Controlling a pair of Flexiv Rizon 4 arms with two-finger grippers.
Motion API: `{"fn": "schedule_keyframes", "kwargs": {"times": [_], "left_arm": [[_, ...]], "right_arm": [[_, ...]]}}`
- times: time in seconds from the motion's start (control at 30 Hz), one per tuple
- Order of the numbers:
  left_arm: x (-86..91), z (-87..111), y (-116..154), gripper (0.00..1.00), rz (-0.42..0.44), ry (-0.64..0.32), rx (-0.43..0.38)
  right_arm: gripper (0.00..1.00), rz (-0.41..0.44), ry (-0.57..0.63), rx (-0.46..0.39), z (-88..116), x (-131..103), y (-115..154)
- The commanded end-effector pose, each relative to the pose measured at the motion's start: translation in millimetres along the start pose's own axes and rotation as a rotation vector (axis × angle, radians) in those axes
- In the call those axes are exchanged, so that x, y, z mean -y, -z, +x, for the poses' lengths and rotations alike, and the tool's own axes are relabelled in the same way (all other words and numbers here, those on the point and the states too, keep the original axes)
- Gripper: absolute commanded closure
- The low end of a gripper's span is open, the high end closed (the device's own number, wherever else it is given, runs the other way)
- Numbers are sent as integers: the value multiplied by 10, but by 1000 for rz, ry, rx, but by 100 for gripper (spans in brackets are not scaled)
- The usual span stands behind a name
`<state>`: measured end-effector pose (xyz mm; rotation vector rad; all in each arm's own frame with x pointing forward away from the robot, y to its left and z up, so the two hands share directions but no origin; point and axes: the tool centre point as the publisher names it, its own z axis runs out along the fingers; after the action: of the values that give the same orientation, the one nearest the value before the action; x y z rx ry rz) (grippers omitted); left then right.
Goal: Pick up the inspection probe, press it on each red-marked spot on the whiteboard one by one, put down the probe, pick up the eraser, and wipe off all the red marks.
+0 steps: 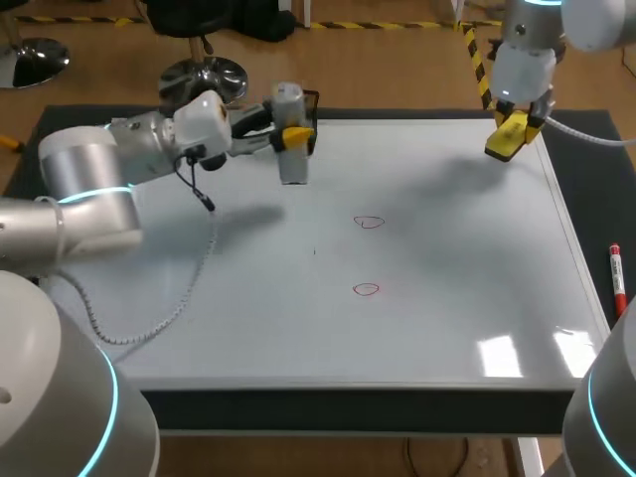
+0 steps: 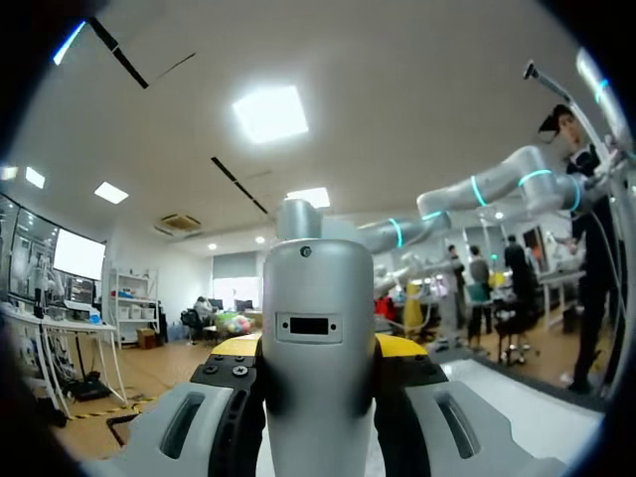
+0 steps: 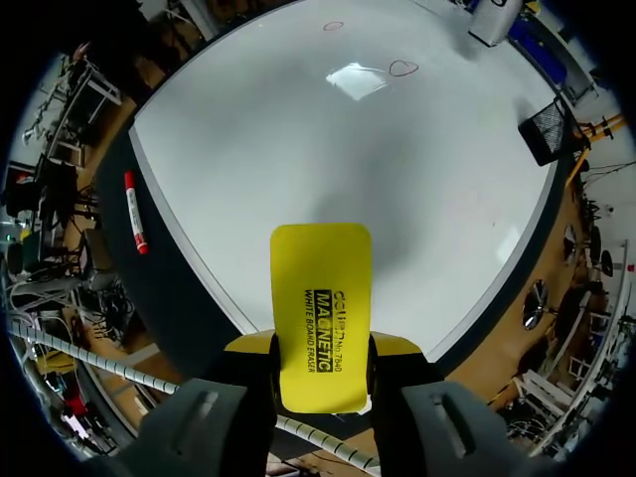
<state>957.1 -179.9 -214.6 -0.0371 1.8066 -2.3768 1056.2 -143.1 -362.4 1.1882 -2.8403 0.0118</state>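
A black mesh basket [image 3: 550, 129] stands at the far edge of the whiteboard [image 1: 437, 328], which lies flat on the dark bench [image 1: 586, 149]. Whether anything is in the basket cannot be told. Just in front of it, over the far left part of the board, the left claw [image 1: 296, 136] pinches the grey inspection probe [image 1: 291, 167] from both sides. The left wrist view shows a yellow tip on each flank of the probe's body. The probe hangs roughly upright and looks lifted off the surface.

The right claw [image 1: 515, 127] is over the board's far right corner, its fingers pressed onto the yellow eraser [image 3: 320, 308], which juts out ahead of them above the white surface.

Two small red marks sit near the middle of the board, one [image 1: 369, 223] farther from the robot and one [image 1: 366, 289] nearer, well apart from both claws. A red marker pen [image 1: 616, 278] lies on the bench just beside the board's right edge. A coiled white cable [image 1: 159, 318] from the left arm trails across the board's left side
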Motion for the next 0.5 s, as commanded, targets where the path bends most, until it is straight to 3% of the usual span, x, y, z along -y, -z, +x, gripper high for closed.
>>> {"fn": "schedule_keyframes", "kwargs": {"times": [0.03, 0.27, 0.5], "left_arm": [[-88, 20, -277, 100, -15, 20, -37], [-304, 216, -648, 100, 42, 47, -133], [-492, 333, -871, 100, 61, 74, -171]], "right_arm": [[100, 2, 2, -4, 0, 6, 12], [100, 2, 2, -4, 0, 6, 12], [100, 2, 2, -4, 0, 6, 12]]}}
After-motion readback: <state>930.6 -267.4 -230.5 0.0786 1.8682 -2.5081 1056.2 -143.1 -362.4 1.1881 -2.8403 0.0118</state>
